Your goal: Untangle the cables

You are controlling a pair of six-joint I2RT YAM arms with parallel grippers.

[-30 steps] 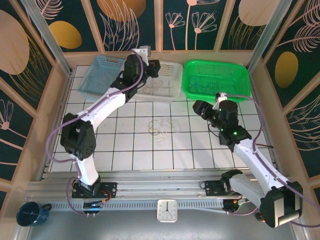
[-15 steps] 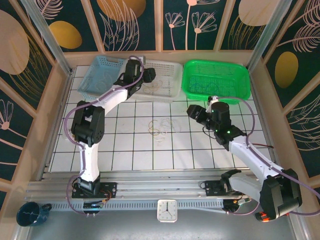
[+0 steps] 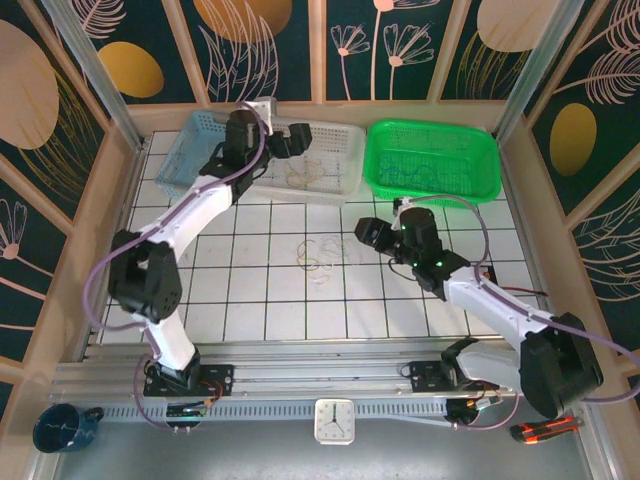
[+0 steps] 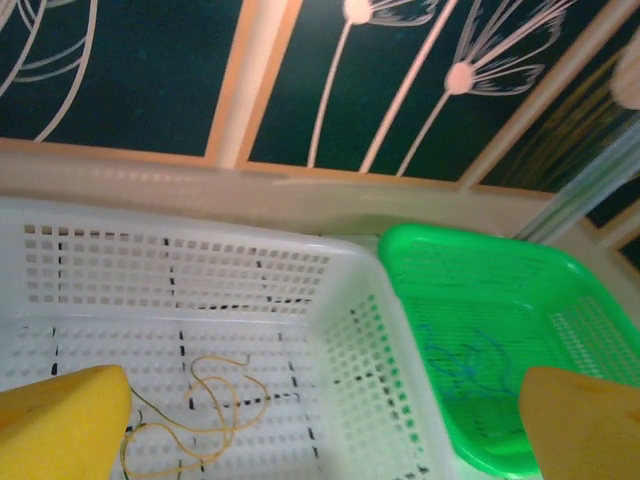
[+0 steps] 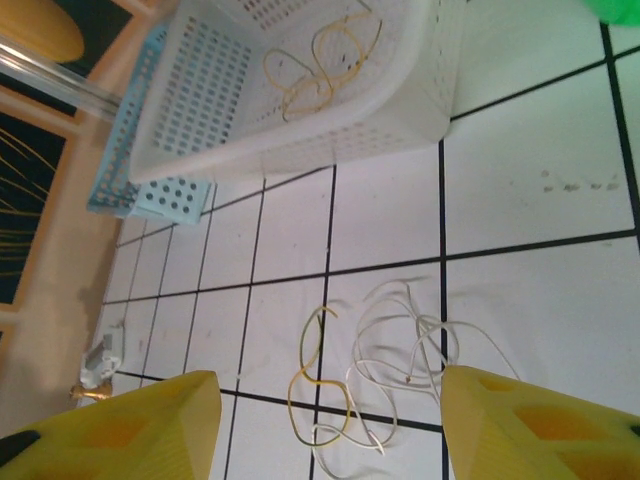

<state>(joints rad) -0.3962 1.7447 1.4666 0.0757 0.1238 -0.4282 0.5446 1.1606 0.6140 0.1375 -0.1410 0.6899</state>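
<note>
Loose cables lie on the white tiled table: a yellow-green strand and a whitish strand partly crossing it. My right gripper hovers just right of them, open, its yellow fingers on either side of the strands in the right wrist view, touching nothing. A yellow cable lies curled in the white basket. My left gripper hangs open over that basket with nothing between its fingers. A blue cable rests in the green basket.
A light blue basket stands left of the white one along the back wall. Wooden rails frame the table. A clock, a dark mug and a box cutter lie at the near edge, outside the tiles.
My left gripper has gone from shut to wide open over the white basket and its wrist has swung. My right gripper has moved left, closer to the cables on the table.
</note>
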